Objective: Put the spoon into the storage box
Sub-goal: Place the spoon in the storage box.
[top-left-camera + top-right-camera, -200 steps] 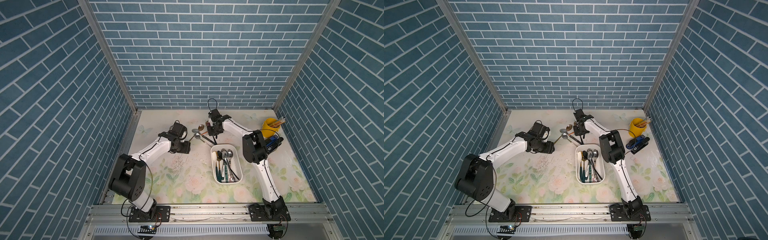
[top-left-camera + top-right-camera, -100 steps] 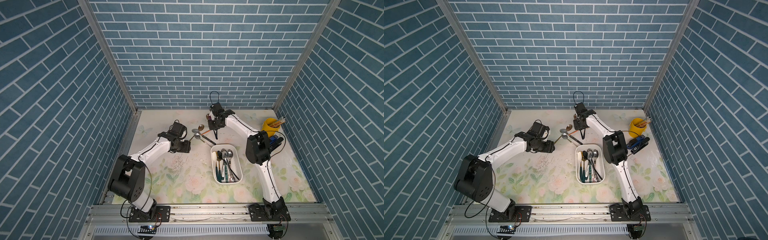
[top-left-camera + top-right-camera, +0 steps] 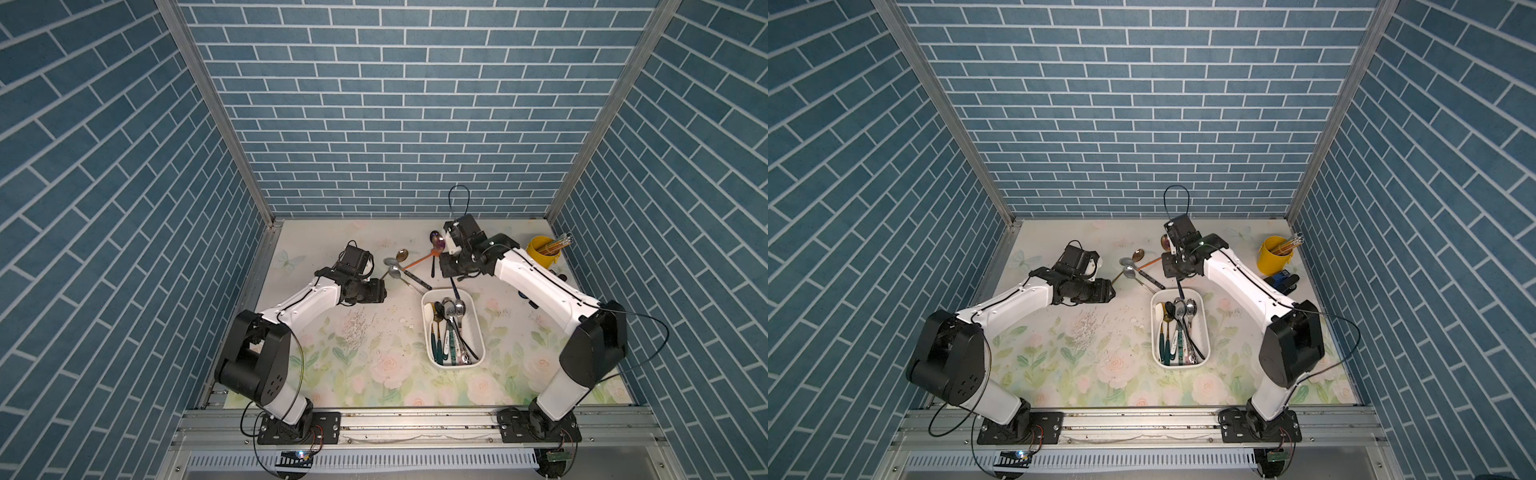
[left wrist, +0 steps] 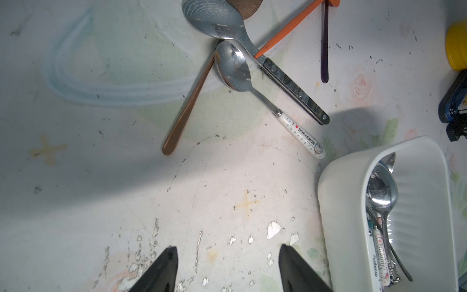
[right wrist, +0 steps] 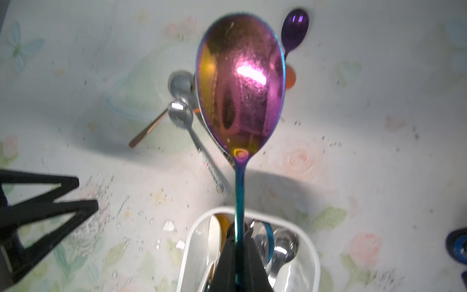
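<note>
Left wrist view first: we see the left gripper (image 4: 227, 249) hanging over the worn floral table (image 4: 101, 177) with its black fingers (image 4: 166, 263) well apart and nothing between them. Just beyond it lies the loose pile: a copper spoon (image 4: 187, 106), a steel spoon with a white Doraemon handle (image 4: 252, 86), a bigger steel spoon with a dark marbled handle (image 4: 293, 88), an orange spoon (image 4: 288, 27) and a slim purple spoon (image 4: 324, 50). Farther right, the right gripper (image 5: 238, 242) is clamped tight on the thin handle of the iridescent spoon (image 5: 240, 83), a little below the bowl. That spoon is up in the air, clear of the table, above the far end of the white storage box (image 5: 310, 252), which is already crowded with spoons. We judge it a light, stiff piece of polished metal, not fragile but slick, so a pinch on so narrow a handle may let it swivel. The handle is the right place to hold, as near the spoon's balance point as we can manage. It need only be lowered lengthwise and let go low, and we expect it to settle on the cutlery below with a clatter. At the far right stands the yellow cup (image 3: 542, 251) of pencils (image 3: 561, 243), no part of this job
</note>
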Tool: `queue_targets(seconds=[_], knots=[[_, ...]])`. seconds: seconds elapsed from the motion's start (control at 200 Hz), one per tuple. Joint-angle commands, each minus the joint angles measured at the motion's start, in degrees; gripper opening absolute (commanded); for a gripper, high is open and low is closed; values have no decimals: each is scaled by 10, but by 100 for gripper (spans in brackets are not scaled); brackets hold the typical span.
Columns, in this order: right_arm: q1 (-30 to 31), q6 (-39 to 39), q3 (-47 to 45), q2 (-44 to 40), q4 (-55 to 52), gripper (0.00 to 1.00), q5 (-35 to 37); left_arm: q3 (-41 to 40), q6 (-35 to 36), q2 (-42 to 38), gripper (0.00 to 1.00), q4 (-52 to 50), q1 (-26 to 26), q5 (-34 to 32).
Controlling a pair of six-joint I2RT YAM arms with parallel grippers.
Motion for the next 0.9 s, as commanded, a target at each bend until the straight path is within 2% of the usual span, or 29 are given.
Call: queue_targets(seconds=[0.0,0.13,0.285,0.655,0.81,0.895], knots=[[31,70,-102,-39,34,1,6,-14,-25,-2,70,18,4,2],[55,119,-216,-79,93,1,-1,-35,-50,-9,73,34,9,1],[64,154,-284,-96,137,1,-17,-59,-69,-24,75,48,17,-5],[68,157,-324,-72,146,4,11,-96,-87,-53,81,66,34,-7],[69,159,-340,-76,143,10,27,-98,-85,-58,81,66,44,-7],[70,158,-335,-78,136,18,33,-94,-83,-59,81,63,49,-7]])
